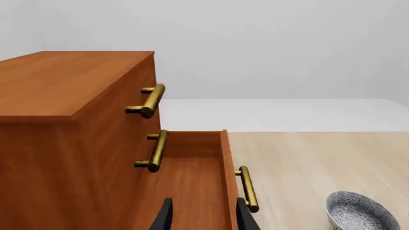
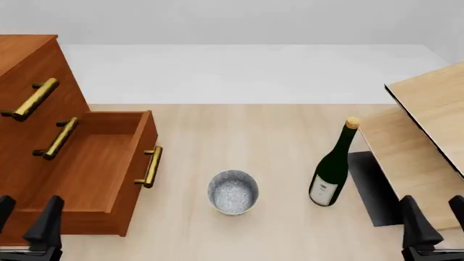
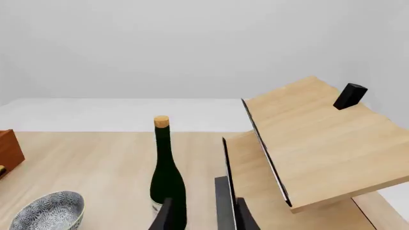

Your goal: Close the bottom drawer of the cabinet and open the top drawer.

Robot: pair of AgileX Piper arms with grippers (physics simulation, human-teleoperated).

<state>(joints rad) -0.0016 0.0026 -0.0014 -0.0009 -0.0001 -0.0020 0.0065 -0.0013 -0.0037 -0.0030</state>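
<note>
The reddish-brown cabinet point(image 2: 22, 60) stands at the left of the front view. Its top drawer point(image 2: 29, 100) is shut flush, with its brass bar handle point(image 1: 150, 100) sticking out. The bottom drawer point(image 2: 94, 163) is pulled well out, showing an empty inside point(image 1: 191, 182) and a brass handle point(image 2: 151, 166) on its front. My left gripper point(image 2: 25, 217) hovers open above the near end of that open drawer, holding nothing; in the left wrist view my left gripper point(image 1: 204, 218) spans the drawer's front panel. At the near right my right gripper point(image 2: 437, 217) is open and empty.
The middle drawer's handle point(image 2: 58, 138) sits between the other two. A patterned bowl point(image 2: 233, 191) stands mid-table, and a dark green wine bottle point(image 2: 333, 168) right of it. Pale light-wood furniture point(image 2: 427, 136) with tilted panels fills the right side, close to my right gripper point(image 3: 204, 218).
</note>
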